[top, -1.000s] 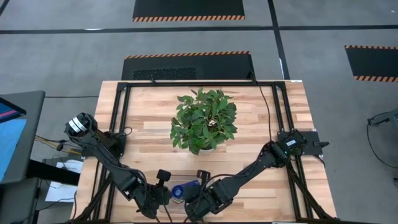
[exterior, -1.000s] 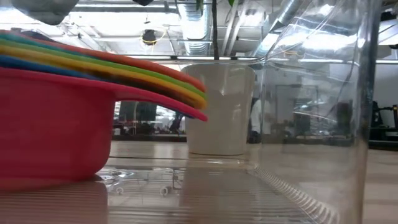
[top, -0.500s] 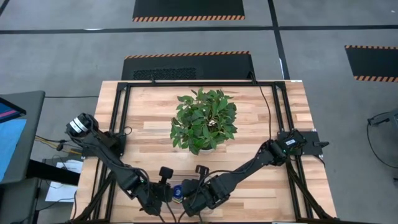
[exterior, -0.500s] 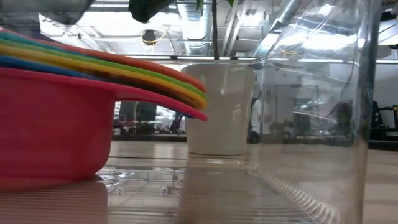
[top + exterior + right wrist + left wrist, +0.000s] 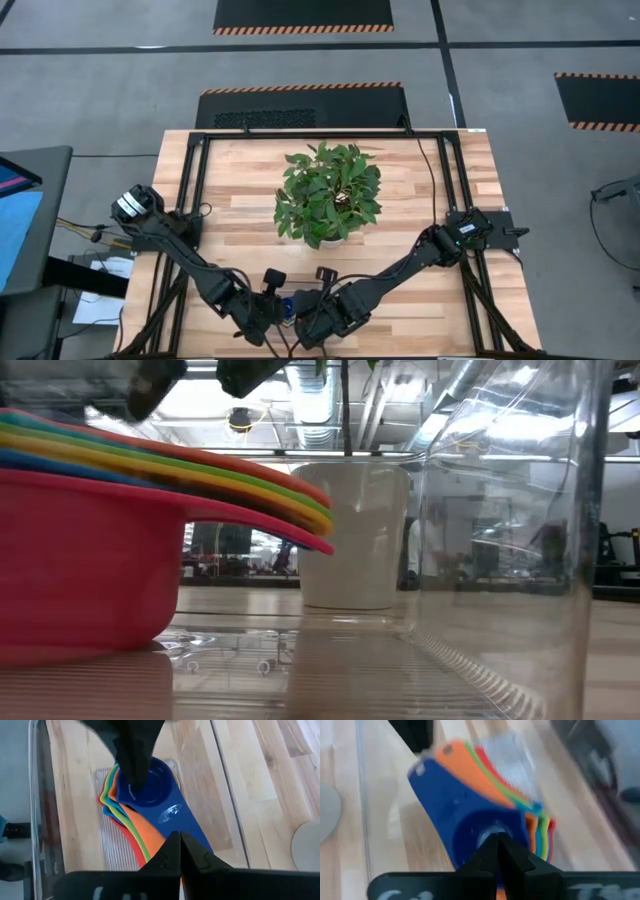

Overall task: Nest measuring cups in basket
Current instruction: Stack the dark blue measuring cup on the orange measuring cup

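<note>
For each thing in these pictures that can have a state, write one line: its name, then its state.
Coloured plastic measuring cups: nested in one stack, dark blue on top, red lowest, handles fanned.
Clear plastic basket: upright, holding the stack.
Leafy green potted plant: upright, mid-table.
Left gripper: shut, above the stack.
Right gripper: shut, empty, above the basket.

Grey floor (image 5: 520, 30) is surrounding the wooden table (image 5: 240, 190), with hazard-striped black mats (image 5: 303, 14) lying on it. Ceiling ducts (image 5: 315, 400) are running overhead, bright lights shining behind them.
</note>
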Action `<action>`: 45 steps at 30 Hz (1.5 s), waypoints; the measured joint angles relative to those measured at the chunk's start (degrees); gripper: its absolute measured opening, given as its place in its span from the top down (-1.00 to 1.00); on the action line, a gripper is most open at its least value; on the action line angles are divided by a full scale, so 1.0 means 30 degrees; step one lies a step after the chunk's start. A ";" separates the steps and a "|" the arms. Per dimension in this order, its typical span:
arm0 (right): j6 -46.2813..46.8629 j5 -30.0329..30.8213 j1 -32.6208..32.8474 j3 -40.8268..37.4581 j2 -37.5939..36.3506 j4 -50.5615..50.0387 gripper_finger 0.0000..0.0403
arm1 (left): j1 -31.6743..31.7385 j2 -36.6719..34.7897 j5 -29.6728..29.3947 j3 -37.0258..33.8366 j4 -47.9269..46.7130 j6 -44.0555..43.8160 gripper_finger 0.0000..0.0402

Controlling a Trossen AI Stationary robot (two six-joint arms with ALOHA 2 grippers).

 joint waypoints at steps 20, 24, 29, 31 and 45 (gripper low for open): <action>-0.2001 -0.1559 -0.0913 -0.0183 0.0007 0.1008 0.96 | 0.0147 0.0762 0.1344 0.0044 0.0796 0.0224 1.00; -0.2120 -0.1899 -0.0889 -0.0525 0.0185 0.0993 0.97 | 0.0147 0.0762 0.1318 0.0044 0.0805 0.0224 1.00; -0.2164 -0.1825 -0.0817 -0.0517 0.0291 0.1076 0.95 | 0.0107 0.0585 0.1269 0.0024 0.0749 0.0335 1.00; -0.2170 -0.1546 -0.0823 -0.0517 0.0291 0.1042 0.95 | -0.0090 0.0253 0.0695 0.0097 0.0533 0.0749 1.00; -0.2244 -0.1350 -0.1247 -0.0460 0.0736 0.1394 0.96 | -0.1149 -0.0105 -0.1778 0.0951 -0.1556 -0.0226 1.00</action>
